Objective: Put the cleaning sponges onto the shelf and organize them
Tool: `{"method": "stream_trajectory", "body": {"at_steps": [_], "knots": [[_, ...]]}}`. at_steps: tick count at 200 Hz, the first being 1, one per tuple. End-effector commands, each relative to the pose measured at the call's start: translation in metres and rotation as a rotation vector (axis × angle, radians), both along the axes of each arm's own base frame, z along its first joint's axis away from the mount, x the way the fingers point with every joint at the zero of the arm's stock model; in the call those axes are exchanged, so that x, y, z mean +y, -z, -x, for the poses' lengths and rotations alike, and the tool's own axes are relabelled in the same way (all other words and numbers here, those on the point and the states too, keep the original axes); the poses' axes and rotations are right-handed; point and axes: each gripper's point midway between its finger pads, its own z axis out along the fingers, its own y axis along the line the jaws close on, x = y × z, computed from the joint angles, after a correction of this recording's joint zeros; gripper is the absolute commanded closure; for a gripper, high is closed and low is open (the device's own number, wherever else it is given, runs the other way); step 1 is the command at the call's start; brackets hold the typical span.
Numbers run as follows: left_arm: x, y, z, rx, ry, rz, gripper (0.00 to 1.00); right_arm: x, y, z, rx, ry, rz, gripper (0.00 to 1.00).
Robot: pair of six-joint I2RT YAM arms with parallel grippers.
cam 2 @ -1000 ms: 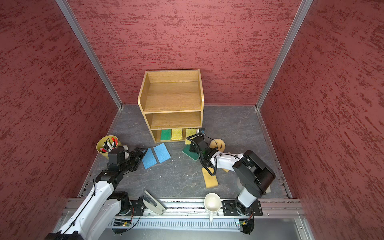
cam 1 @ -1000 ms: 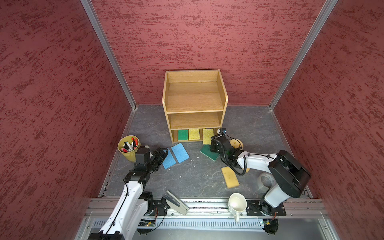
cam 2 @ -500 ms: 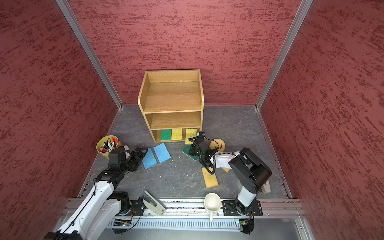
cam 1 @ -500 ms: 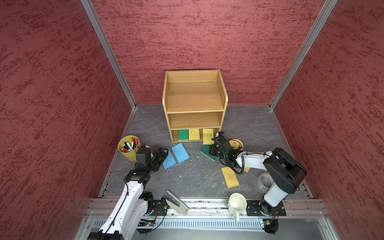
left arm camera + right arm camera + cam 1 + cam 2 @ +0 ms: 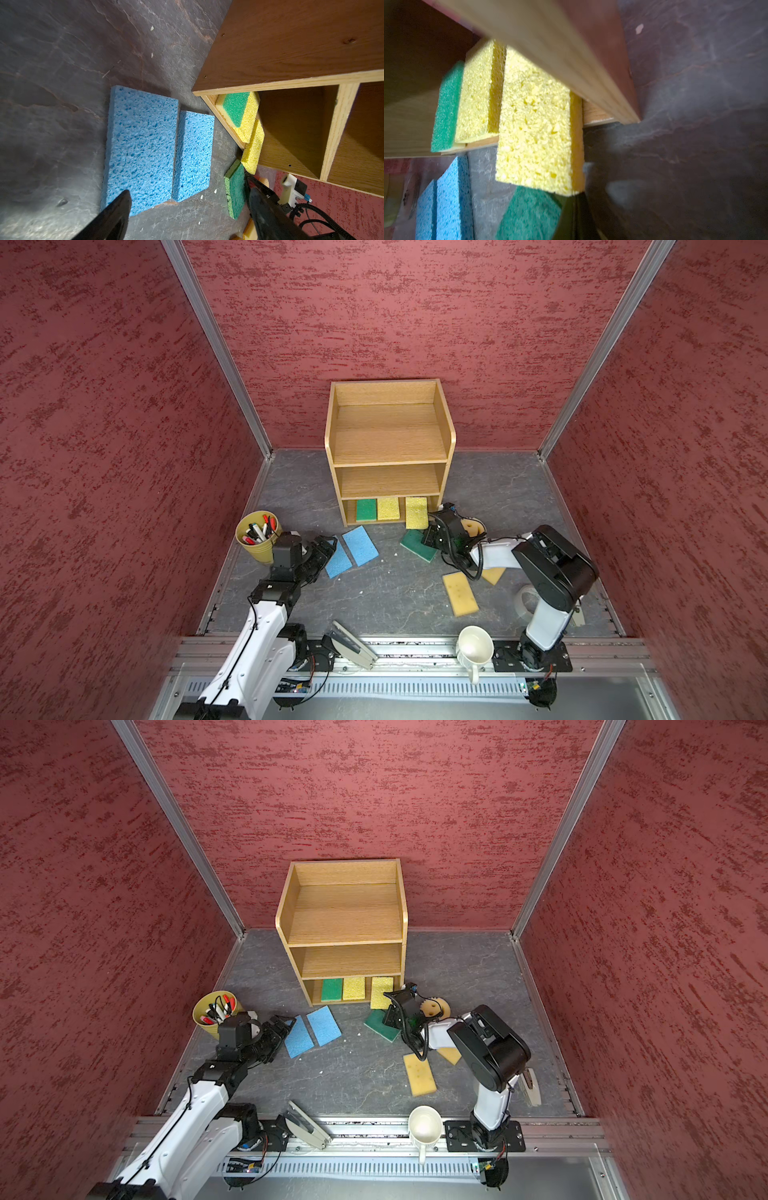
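The wooden shelf (image 5: pixel 388 439) (image 5: pixel 345 915) stands at the back. Its bottom tier holds a green sponge (image 5: pixel 365 509) and a yellow sponge (image 5: pixel 388 508). Another yellow sponge (image 5: pixel 416 512) (image 5: pixel 535 135) sticks out over the front edge. My right gripper (image 5: pixel 429 531) (image 5: pixel 577 199) is shut and empty, its tip at that sponge's outer end, above a dark green sponge (image 5: pixel 415 546) (image 5: pixel 529 214) on the floor. My left gripper (image 5: pixel 326 545) (image 5: pixel 187 185) is open at the near end of two blue sponges (image 5: pixel 338 560) (image 5: pixel 141 141), (image 5: pixel 360 545) (image 5: pixel 193 153). A round yellow sponge (image 5: pixel 473 526) and two tan sponges (image 5: pixel 459 593), (image 5: pixel 493 574) lie by the right arm.
A yellow cup of pens (image 5: pixel 257 537) stands left of my left gripper. A white mug (image 5: pixel 473 649) and a grey tool (image 5: pixel 353 645) sit on the front rail. A tape roll (image 5: pixel 524 600) lies under the right arm. Red walls close in three sides.
The right gripper's jaws have closed the last bit, and the right arm's elbow has shifted slightly left. The left arm has stayed in place, open.
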Motion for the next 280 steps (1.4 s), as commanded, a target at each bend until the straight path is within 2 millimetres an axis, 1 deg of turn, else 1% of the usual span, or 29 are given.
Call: {"method": "stream_trajectory", "body": {"at_steps": [1, 49, 81, 101, 114, 128, 129, 149, 159, 174, 190, 205, 229, 238, 280], "knots": [[0.001, -0.007, -0.005, -0.028, -0.003, -0.012, 0.11, 0.009, -0.014, -0.02, -0.059, 0.015, -0.054, 1.0], [0.001, -0.004, -0.003, -0.023, -0.005, -0.011, 0.11, 0.011, -0.024, -0.033, -0.111, 0.035, -0.067, 1.0], [0.001, -0.006, -0.004, -0.023, -0.007, -0.01, 0.11, 0.013, -0.033, -0.036, -0.133, 0.042, -0.094, 1.0], [0.001, -0.006, -0.004, -0.025, -0.007, -0.01, 0.11, 0.01, -0.036, -0.03, -0.132, 0.052, -0.126, 1.0], [0.001, -0.006, -0.003, -0.025, -0.009, -0.012, 0.11, 0.007, -0.039, -0.023, -0.126, 0.064, -0.162, 1.0], [0.001, -0.006, -0.003, -0.027, -0.009, -0.012, 0.11, 0.004, -0.04, -0.013, -0.108, 0.082, -0.218, 1.0], [0.001, -0.006, -0.003, -0.027, -0.009, -0.012, 0.11, 0.004, -0.043, -0.014, -0.114, 0.082, -0.228, 1.0], [0.001, -0.005, -0.004, -0.029, -0.009, -0.008, 0.11, 0.003, -0.045, 0.0, -0.087, 0.102, -0.345, 1.0], [0.0, -0.006, -0.004, -0.031, -0.006, -0.008, 0.11, 0.001, -0.046, 0.005, -0.076, 0.118, -0.405, 0.89], [0.0, -0.008, -0.005, -0.037, -0.006, -0.005, 0.11, 0.0, -0.044, 0.009, -0.052, 0.147, -0.47, 0.79], [-0.001, -0.008, -0.006, -0.037, 0.0, -0.005, 0.11, 0.001, -0.041, 0.008, -0.032, 0.164, -0.493, 0.73], [-0.002, -0.008, -0.006, -0.038, 0.007, -0.003, 0.11, 0.0, -0.037, 0.004, -0.02, 0.19, -0.507, 0.69], [-0.002, -0.008, -0.004, -0.038, 0.008, -0.001, 0.11, -0.005, -0.032, -0.003, -0.02, 0.232, -0.535, 0.57], [-0.002, -0.008, -0.003, -0.04, 0.005, 0.001, 0.11, -0.006, -0.029, -0.005, -0.017, 0.242, -0.54, 0.55], [0.001, -0.007, -0.001, -0.046, -0.009, -0.003, 0.11, -0.01, -0.02, -0.015, -0.013, 0.284, -0.577, 0.55]]}}
